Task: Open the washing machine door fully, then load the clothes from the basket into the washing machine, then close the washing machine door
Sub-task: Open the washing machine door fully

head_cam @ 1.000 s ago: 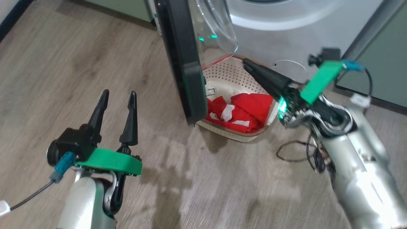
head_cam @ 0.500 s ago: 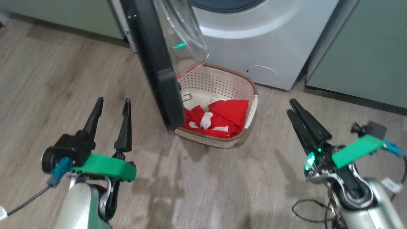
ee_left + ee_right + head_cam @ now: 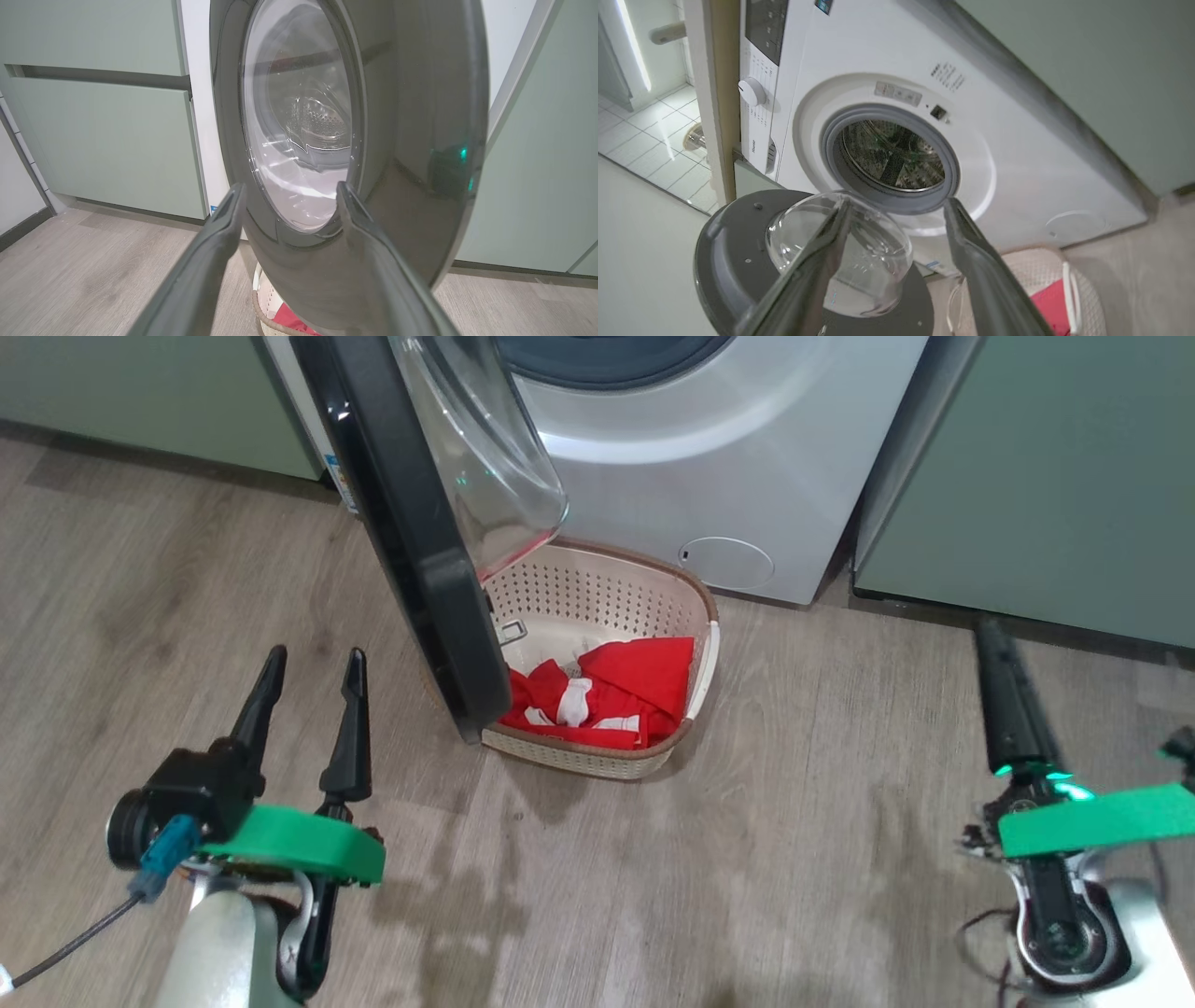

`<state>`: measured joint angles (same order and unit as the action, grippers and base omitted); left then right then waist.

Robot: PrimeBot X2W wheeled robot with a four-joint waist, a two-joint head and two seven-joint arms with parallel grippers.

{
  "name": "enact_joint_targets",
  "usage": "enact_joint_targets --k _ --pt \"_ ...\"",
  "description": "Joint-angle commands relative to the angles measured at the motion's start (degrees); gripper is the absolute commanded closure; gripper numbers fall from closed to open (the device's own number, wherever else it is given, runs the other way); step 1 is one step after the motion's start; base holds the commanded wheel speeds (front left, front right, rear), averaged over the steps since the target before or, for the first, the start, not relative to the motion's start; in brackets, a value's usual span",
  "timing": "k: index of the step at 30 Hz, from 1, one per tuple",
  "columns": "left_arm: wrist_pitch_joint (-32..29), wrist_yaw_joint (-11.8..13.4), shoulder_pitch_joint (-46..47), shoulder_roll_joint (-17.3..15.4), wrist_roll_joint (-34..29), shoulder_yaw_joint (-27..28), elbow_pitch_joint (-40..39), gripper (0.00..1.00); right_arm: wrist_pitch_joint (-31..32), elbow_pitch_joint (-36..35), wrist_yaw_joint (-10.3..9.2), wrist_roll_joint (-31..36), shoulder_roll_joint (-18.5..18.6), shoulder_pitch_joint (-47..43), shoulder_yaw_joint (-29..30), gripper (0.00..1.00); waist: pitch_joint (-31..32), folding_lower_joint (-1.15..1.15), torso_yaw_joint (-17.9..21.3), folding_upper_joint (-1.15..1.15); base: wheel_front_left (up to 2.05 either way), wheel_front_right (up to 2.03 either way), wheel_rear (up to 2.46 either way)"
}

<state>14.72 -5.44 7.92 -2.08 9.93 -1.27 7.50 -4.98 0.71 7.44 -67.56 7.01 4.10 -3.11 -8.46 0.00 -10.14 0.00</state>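
- Fingers (image 3: pixel 351 728) of the left gripper (image 3: pixel 316 658) stand apart and empty in the head view, low at the left above the wooden floor (image 3: pixel 747 859). The right gripper (image 3: pixel 990 635) shows edge-on at the right, so its gap cannot be read there. The washing machine door (image 3: pixel 411 551) stands out from the washing machine (image 3: pixel 747 476) and overhangs the left side of the basket (image 3: pixel 607 583), where the clothes (image 3: pixel 607 695) lie.
- Left wrist view: both fingers are spread, hold nothing and point at the door's glossy outer face. The basket rim peeps out just below the door.
- Right wrist view: the fingers are parted and empty, aimed toward the steel drum (image 3: pixel 892 154), which looks empty.
- Judged progress: the door is open, though perhaps not fully. Loading has not begun, and closing the door comes after that.
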Motion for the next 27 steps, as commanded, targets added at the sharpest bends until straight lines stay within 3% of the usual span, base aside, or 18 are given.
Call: enact_joint_targets --k 1,5,14,19,27 --pt "0.3 -0.2 1.0 -0.9 -0.6 2.3 -1.8 0.0 -2.5 -2.6 0.05 5.3 1.1 2.3 -0.3 0.0 0.1 0.0 0.2 0.0 0.0 0.0 0.0" --pt "0.3 -0.3 1.1 -0.9 -0.7 2.4 -1.8 0.0 -6.7 -3.5 0.05 21.1 1.1 4.2 2.5 0.0 0.2 0.0 0.4 0.0 0.0 0.0 0.0" --pt "0.3 -0.5 1.2 -0.8 -1.0 3.1 -1.8 0.0 -7.4 -8.3 0.05 50.0 -2.9 3.0 4.7 0.0 0.3 0.0 0.7 0.0 0.0 0.0 0.0" --pt "0.3 -0.6 1.0 -0.8 -0.9 3.2 -1.6 0.0 -7.7 -5.8 0.05 57.7 -3.8 1.0 4.8 0.0 0.7 0.0 0.6 0.0 0.0 0.0 0.0" --pt "0.3 -0.6 0.6 -0.8 -0.9 3.2 -1.3 0.0 -8.7 -1.3 0.05 61.3 -4.1 0.1 4.5 0.0 1.0 0.0 0.5 0.0 0.0 0.0 0.0"
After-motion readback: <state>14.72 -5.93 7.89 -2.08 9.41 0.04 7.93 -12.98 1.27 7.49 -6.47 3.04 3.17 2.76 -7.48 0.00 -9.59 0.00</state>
